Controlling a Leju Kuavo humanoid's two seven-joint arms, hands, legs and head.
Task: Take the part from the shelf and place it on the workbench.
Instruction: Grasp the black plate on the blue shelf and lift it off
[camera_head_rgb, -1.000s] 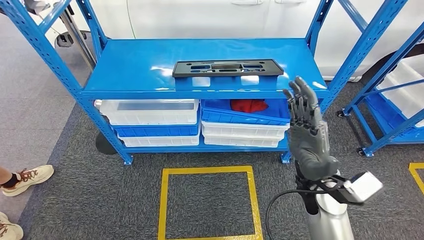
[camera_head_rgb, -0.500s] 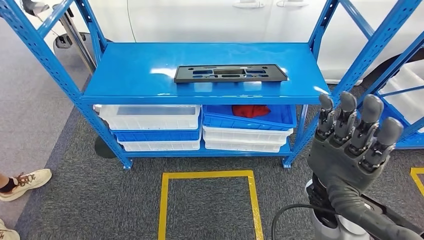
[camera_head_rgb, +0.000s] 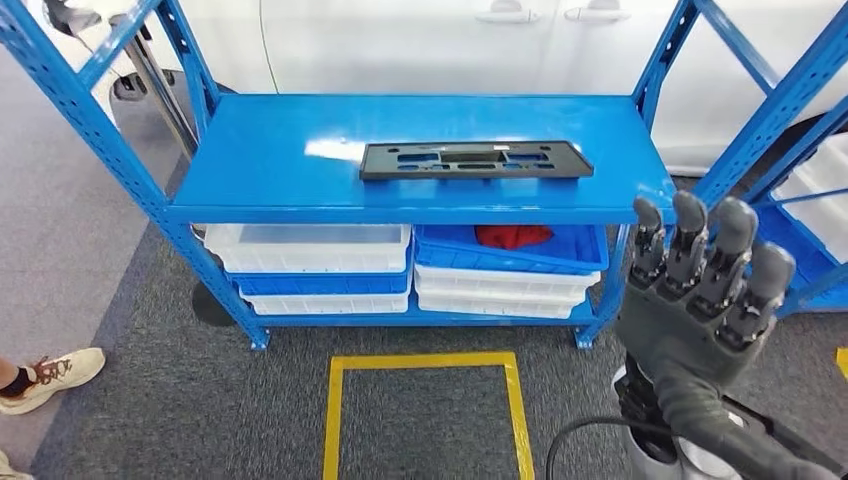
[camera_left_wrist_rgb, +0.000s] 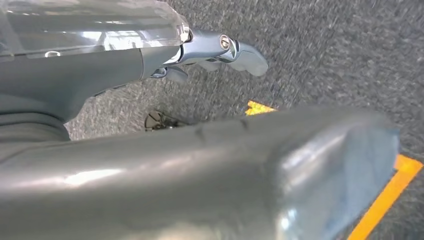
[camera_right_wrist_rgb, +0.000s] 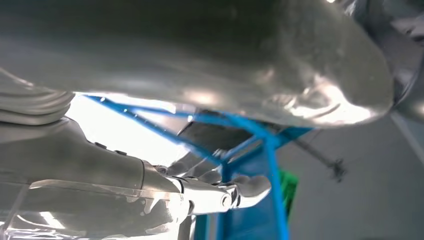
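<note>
The blue steel shelf (camera_head_rgb: 250, 150) stands on grey carpet (camera_head_rgb: 150, 400), with white panelling behind it and a second blue rack (camera_head_rgb: 790, 130) beyond the right hand (camera_head_rgb: 700, 300). A yellow taped square (camera_head_rgb: 425, 415) is marked on the carpet beside that hand, towards the robot's left. Under the top deck, level with the fingers and further to the robot's left, sit stacked white and blue bins (camera_head_rgb: 310, 265), and one blue bin holds a red item (camera_head_rgb: 512, 236). A person's shoe (camera_head_rgb: 50, 378) rests on the carpet at the far left, well apart from the hand. The part (camera_head_rgb: 475, 160) lies flat on the top deck, ahead of the right hand and off to its left, well apart from it. It is a flat black plastic plate, long and narrow, pierced by several rectangular cut-outs. Its long axis runs side to side along the shelf's front edge. The right hand is raised with fingers upright and apart, grasping nothing. The left hand (camera_left_wrist_rgb: 220, 50) hangs over the carpet; its fingers grasp nothing, and they are open and extended
</note>
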